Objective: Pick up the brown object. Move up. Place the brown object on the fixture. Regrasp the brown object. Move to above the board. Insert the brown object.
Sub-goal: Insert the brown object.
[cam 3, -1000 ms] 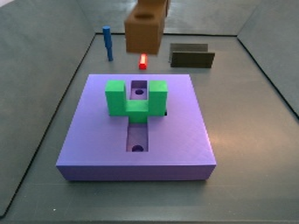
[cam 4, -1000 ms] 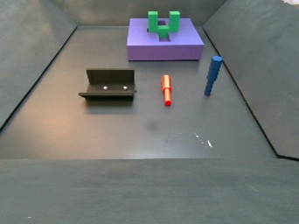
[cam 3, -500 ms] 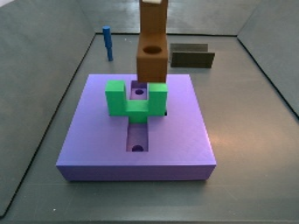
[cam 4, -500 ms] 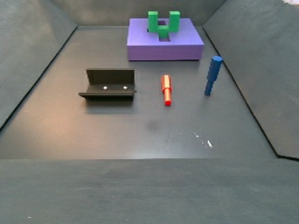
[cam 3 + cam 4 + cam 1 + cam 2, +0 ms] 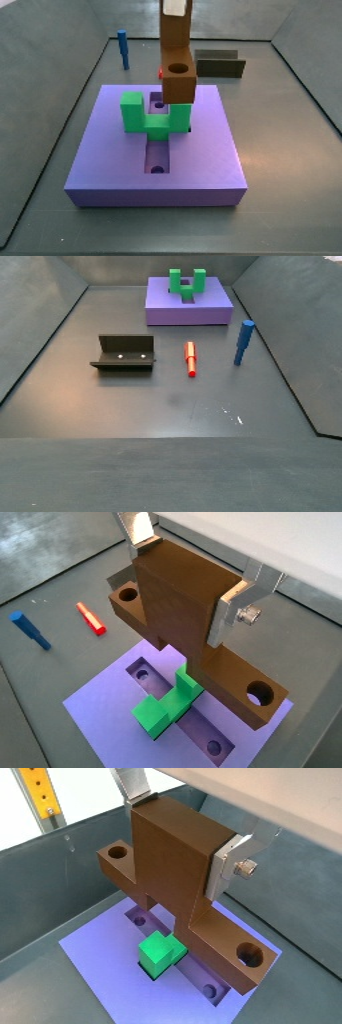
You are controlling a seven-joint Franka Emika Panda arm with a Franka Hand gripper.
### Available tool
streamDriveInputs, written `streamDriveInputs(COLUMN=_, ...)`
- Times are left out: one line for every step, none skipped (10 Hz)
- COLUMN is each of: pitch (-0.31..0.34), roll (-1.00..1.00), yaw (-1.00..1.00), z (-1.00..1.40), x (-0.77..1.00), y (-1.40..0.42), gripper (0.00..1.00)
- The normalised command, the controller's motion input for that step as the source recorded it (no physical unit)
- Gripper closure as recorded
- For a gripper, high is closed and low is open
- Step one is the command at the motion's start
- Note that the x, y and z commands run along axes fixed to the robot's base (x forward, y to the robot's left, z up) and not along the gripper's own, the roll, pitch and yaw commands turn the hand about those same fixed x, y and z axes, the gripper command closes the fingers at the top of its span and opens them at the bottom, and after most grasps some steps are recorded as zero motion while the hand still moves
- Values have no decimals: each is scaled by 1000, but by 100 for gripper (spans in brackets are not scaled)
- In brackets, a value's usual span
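Brown object (image 5: 175,58) hangs upright at upper centre of a side view, low end just over the green U-block (image 5: 155,113) on the board (image 5: 158,172); in both wrist views I see the gripper (image 5: 191,582) clamped on its flanks, fixture (image 5: 124,353) mostly hidden behind it in one.

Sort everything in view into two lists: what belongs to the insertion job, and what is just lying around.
Part of the job:
- brown object, clamped upright in the claw above the board
- board, lavender, with its slot
- green U-shaped block on the board
- fixture on the floor

Lying about:
- small red bar
- blue post
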Motion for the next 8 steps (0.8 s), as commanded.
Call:
streamDriveInputs(pitch=-3, roll=27, yaw=160, z=-120, x=0, y=0, gripper=100)
streamDriveInputs(pitch=0, roll=31, yaw=83, z=-180, x=0, y=0, gripper=100)
streamDriveInputs(pitch=-11, roll=80, yaw=66, z=-280, x=0, y=0, gripper=100)
streamDriveInputs(pitch=0, roll=110, yaw=0, z=-320, x=-54, y=0, gripper=100)
streamDriveInputs(pitch=0, roll=70, yaw=-20, z=-257, x=-114, y=0, gripper=100)
streamDriveInputs(pitch=0, roll=6, yaw=-31, z=-191, x=-60, y=0, gripper=100)
streamDriveInputs(pitch=0, roll=0, yaw=-17, z=-143, x=-51, y=0, gripper=100)
streamDriveInputs(pitch=-17, roll=-61, yaw=0, z=-111, x=-51, y=0, gripper=100)
